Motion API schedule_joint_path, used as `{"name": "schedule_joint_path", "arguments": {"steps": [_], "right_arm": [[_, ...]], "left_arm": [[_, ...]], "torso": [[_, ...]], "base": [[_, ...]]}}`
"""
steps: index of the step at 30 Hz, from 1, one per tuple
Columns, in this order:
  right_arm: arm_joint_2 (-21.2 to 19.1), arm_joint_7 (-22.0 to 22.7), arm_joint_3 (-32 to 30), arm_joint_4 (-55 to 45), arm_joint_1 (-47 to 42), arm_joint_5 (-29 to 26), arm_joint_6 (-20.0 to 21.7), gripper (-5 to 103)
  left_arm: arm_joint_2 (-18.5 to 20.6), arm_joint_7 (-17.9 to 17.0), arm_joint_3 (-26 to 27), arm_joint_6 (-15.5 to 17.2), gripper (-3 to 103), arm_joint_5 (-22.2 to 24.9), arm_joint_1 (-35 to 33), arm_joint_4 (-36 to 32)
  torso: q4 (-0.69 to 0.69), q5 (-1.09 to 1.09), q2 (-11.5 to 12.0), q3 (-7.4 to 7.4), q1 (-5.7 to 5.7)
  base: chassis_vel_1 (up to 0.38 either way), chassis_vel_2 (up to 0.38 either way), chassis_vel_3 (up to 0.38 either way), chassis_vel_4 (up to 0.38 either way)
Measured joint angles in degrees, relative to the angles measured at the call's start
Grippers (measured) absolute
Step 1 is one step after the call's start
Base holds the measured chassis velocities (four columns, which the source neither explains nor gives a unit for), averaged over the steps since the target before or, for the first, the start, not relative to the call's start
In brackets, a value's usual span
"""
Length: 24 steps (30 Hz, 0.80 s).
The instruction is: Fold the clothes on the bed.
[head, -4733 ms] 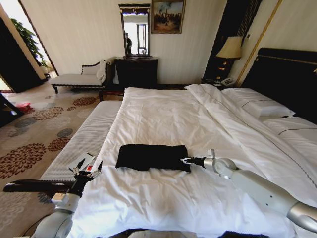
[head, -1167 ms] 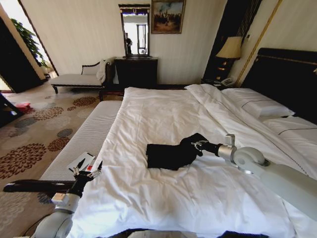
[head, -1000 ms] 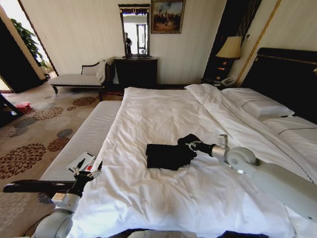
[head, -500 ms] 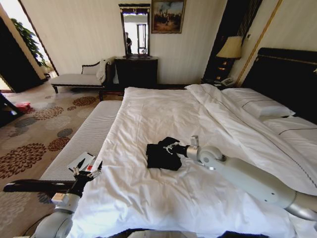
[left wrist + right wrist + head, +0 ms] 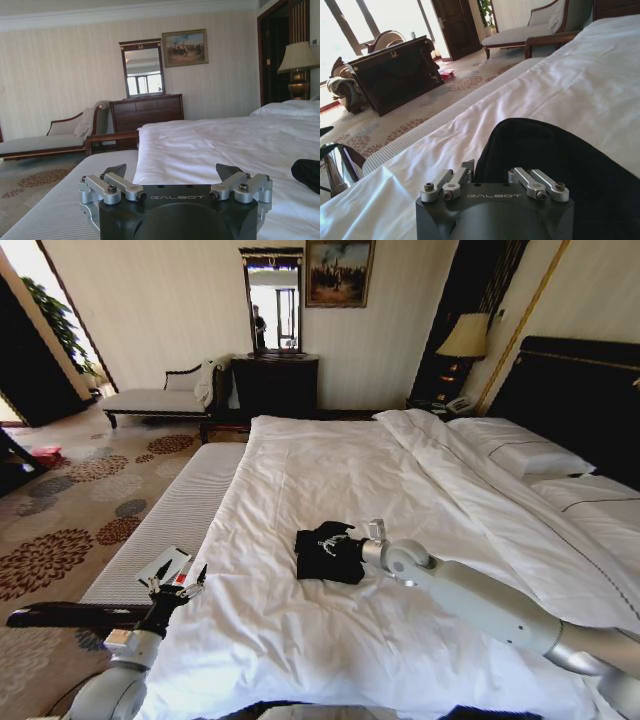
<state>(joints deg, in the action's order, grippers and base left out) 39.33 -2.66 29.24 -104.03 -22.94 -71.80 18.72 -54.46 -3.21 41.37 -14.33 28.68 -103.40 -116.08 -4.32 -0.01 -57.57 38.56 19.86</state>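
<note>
risk of the carried flap springing back or bunching if let go crooked, soft cloth holding no crease. right gripper (image 5: pixel 335 542) partly open, letting go of the black t-shirt (image 5: pixel 322 556), mid-bed (image 5: pixel 330 465), nearer its foot edge. left gripper (image 5: pixel 176 183) released wide, holding nothing, idle off the bed's foot edge.

Black T-shirt (image 5: pixel 322 552): soft fabric, folded over itself into a compact, roughly square bundle with a raised, rumpled top edge. Lies on the white duvet of the bed (image 5: pixel 330 470), near the foot half, well apart from the pillows. No lettering visible. Bed: large, white linen, lightly creased, dark headboard with gold trim.
</note>
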Motion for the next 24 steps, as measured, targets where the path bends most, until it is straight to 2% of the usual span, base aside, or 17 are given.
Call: {"name": "schedule_joint_path", "arguments": {"steps": [3,4,6,7,9,12,13,15,17,18,19,21,24], "right_arm": [[-0.20,-0.44,0.66,-1.25,1.33,0.69,-0.46,39],[-0.20,-0.44,0.66,-1.25,1.33,0.69,-0.46,39],[-0.32,-1.01,0.95,-1.40,1.66,1.18,-0.66,51],[-0.39,-1.28,1.06,-1.45,1.74,1.37,-0.67,51],[-0.90,-2.46,1.76,-1.38,1.85,3.34,-0.61,62],[-1.31,-3.53,2.06,-1.00,1.48,5.33,-0.62,68],[-1.59,-4.03,1.50,-0.92,0.31,6.06,-0.66,79],[-1.82,-4.37,0.29,-1.00,-0.89,6.22,-0.79,79],[-2.59,-5.38,-2.50,-1.57,-2.94,6.31,-1.25,89],[-3.11,-5.95,-4.01,-1.93,-3.80,6.30,-1.43,89],[-4.31,-6.83,-7.28,-2.62,-5.70,6.22,-1.85,98],[-4.84,-7.05,-8.80,-2.86,-6.62,6.20,-2.01,98],[-6.06,-6.55,-14.51,-2.14,-10.91,7.71,-2.86,100]], "left_arm": [[0.00,0.00,0.00,0.00,100,0.00,0.00,0.00],[0.00,0.00,0.00,0.00,100,0.00,0.00,0.00],[0.00,0.00,0.00,0.00,100,0.00,0.01,0.00],[0.00,0.00,0.00,0.00,100,0.00,0.00,0.00],[0.00,0.00,0.00,0.00,100,0.00,0.00,0.00],[0.00,0.00,0.00,0.00,100,0.00,0.00,0.00],[0.00,0.00,0.00,0.00,100,0.00,0.00,0.00],[0.00,0.00,0.00,0.00,100,0.00,0.00,0.00],[0.00,0.00,0.00,0.00,100,0.00,0.00,0.00],[0.00,0.00,0.00,0.00,100,0.00,0.01,0.00],[0.00,0.00,0.00,0.00,100,0.00,0.00,0.00],[0.00,0.00,0.00,0.00,100,0.00,0.00,0.00],[0.00,0.00,0.00,0.00,100,0.00,0.00,0.00]], "torso": [[0.00,0.00,0.00,0.00,0.00],[0.00,0.00,0.00,0.00,0.00],[0.01,0.00,0.00,0.00,0.00],[0.01,0.01,0.00,0.00,0.00],[0.01,0.01,0.00,0.00,0.00],[0.01,0.00,0.00,-0.01,0.00],[0.01,0.01,0.00,0.00,0.00],[0.00,0.02,0.00,0.00,0.00],[0.00,0.03,0.00,0.00,0.00],[0.01,0.02,0.00,0.00,0.00],[0.01,0.02,0.00,-0.01,0.00],[0.00,0.01,0.00,-0.01,0.00],[-0.02,0.01,-0.01,-0.01,-0.01]], "base": [[0.000,0.000,0.000,0.000],[0.000,0.000,0.000,0.000],[0.000,0.000,0.000,0.000],[0.000,0.000,0.000,0.000],[0.000,0.000,0.000,0.000],[0.000,0.000,0.000,0.000],[0.000,0.000,0.000,0.000],[0.000,0.000,0.000,0.000],[0.000,0.000,0.000,0.000],[0.000,0.000,0.000,0.000],[0.000,0.000,0.000,0.000],[0.000,0.000,0.000,0.000],[0.000,0.000,0.000,0.000]]}}
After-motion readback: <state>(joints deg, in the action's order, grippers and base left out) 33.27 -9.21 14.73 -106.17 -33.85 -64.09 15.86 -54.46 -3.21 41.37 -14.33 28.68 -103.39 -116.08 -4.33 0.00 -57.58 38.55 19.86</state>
